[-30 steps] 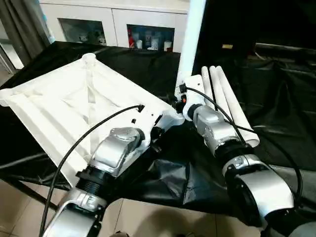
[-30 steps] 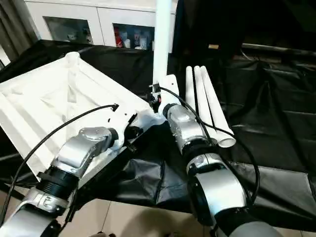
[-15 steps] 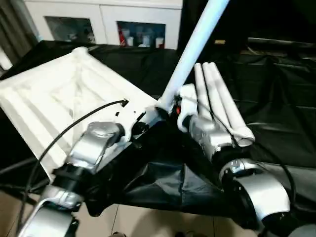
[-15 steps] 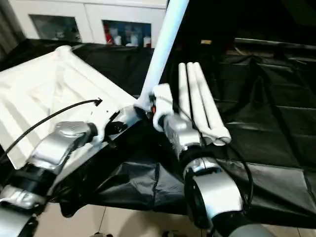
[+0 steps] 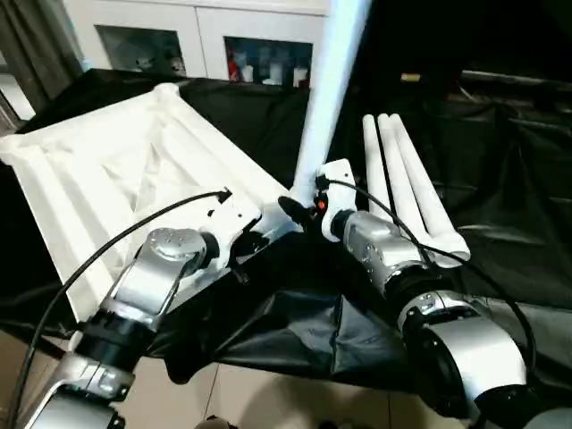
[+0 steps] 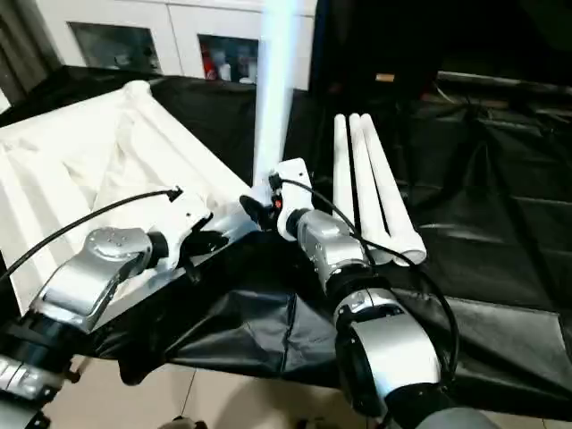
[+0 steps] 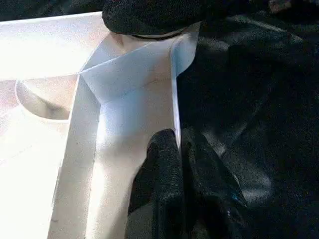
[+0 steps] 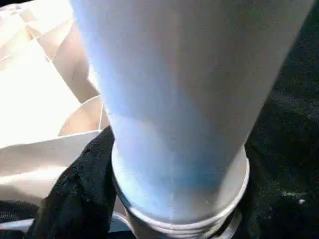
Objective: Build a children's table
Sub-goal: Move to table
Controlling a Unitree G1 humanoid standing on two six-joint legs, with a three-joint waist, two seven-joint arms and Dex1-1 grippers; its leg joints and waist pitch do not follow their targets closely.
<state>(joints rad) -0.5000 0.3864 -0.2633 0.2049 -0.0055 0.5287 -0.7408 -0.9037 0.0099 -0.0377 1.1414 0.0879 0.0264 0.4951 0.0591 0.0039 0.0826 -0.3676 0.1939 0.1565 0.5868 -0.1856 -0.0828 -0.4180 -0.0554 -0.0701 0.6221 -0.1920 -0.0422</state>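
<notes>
Upturned tabletop on black cloth; upright leg is held in its near corner socket by the right gripper, rim pinched by closed left gripper. Leg should be kept vertical while seated; three spare legs lie just beside.

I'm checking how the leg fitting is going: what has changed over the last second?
The round white plastic leg held by the right gripper at the corner socket leaned over to the right half a second ago and now stands nearly upright again. The left gripper stays clamped on the rim of the white ribbed tabletop. The three spare white legs lie unmoved on the black cloth.
</notes>
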